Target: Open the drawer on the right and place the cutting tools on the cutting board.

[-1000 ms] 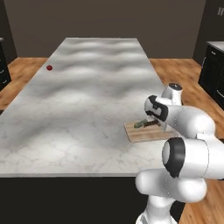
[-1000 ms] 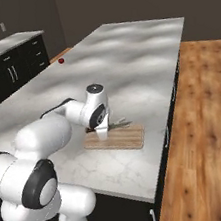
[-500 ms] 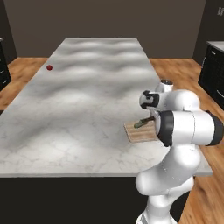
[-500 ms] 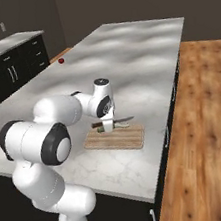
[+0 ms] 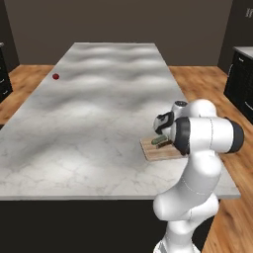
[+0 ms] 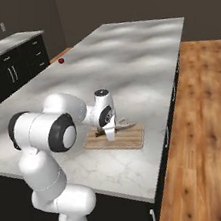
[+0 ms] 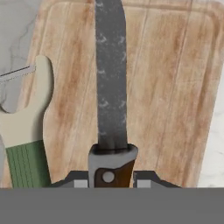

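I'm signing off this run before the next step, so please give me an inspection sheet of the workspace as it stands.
Surface: grey marbled island counter, wide and mostly bare.
Job's things: cutting board near the counter's right edge; green-handled tool lying on it; knife over the board, blade pointing away from the hand; drawer not identifiable.
Clutter: small red ball far off on the counter's left side.
Grippers: gripper low over the board, fingers either side of the knife's brown handle, shut on it.
Cables: nothing seen.
Surroundings: wooden floor; dark cabinets along the wall.
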You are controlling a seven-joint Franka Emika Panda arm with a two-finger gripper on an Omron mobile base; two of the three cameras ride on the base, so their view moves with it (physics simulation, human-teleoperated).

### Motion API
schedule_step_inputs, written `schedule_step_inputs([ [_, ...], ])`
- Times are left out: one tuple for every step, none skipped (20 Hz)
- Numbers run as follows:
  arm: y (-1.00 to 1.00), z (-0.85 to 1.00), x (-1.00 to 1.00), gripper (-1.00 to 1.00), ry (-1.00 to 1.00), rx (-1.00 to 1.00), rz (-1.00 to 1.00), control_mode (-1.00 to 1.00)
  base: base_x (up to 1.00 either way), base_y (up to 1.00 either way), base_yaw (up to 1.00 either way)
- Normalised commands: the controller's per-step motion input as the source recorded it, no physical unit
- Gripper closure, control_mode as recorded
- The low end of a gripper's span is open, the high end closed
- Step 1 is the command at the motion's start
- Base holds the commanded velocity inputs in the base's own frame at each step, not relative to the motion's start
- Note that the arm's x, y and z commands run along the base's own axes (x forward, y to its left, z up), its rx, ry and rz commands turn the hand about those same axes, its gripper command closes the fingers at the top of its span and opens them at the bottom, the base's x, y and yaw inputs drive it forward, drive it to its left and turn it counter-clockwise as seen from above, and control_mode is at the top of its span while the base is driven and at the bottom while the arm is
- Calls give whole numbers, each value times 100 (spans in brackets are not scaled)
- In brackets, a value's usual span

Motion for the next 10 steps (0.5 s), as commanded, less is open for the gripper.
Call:
schedule_step_inputs([
  [-4, -36, 0, 100, 0, 0, 0, -100, 0, 0, 0],
  [-4, -34, 0, 100, 0, 0, 0, -100, 0, 0, 0],
  [-3, -30, 0, 100, 0, 0, 0, -100, 0, 0, 0],
  [-2, -24, 0, 100, 0, 0, 0, -100, 0, 0, 0],
  [0, -21, 0, 100, 0, 0, 0, -100, 0, 0, 0],
  [0, -18, 0, 100, 0, 0, 0, -100, 0, 0, 0],
  [0, -17, 2, 100, 0, 0, 0, -100, 0, 0, 0],
  [0, -17, 6, 100, 0, 0, 0, -100, 0, 0, 0],
  [0, -14, 12, 100, 0, 0, 0, -100, 0, 0, 0],
  [0, -12, 16, 100, 0, 0, 0, -100, 0, 0, 0],
])
